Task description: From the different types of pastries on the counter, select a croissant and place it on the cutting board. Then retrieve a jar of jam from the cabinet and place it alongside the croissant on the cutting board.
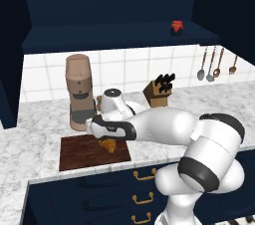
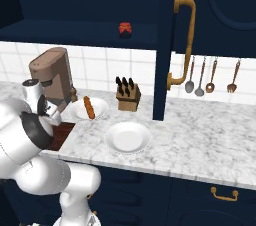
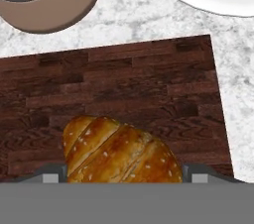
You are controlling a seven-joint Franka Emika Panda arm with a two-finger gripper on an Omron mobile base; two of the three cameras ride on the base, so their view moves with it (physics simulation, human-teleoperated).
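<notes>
While the gripper [image 1: 106, 138] is hovering low over the board [image 1: 79, 153], its jaws are flanking the croissant [image 3: 119, 152]; whether they are gripping or freeing it, I cannot tell. Lifting away too early is risking dragging the ridged, glossy crescent off the grained dark wood onto the marbled counter [image 1: 30, 144]. The squat red jar [image 2: 125, 29] is sitting on the shelf.

We see white tiled wall [image 1: 124, 69], dark navy cabinets [image 1: 109, 0], utensils hanging on wall [image 2: 210, 76], brass cabinet handle, navy drawers with gold handles [image 1: 143, 198].
</notes>
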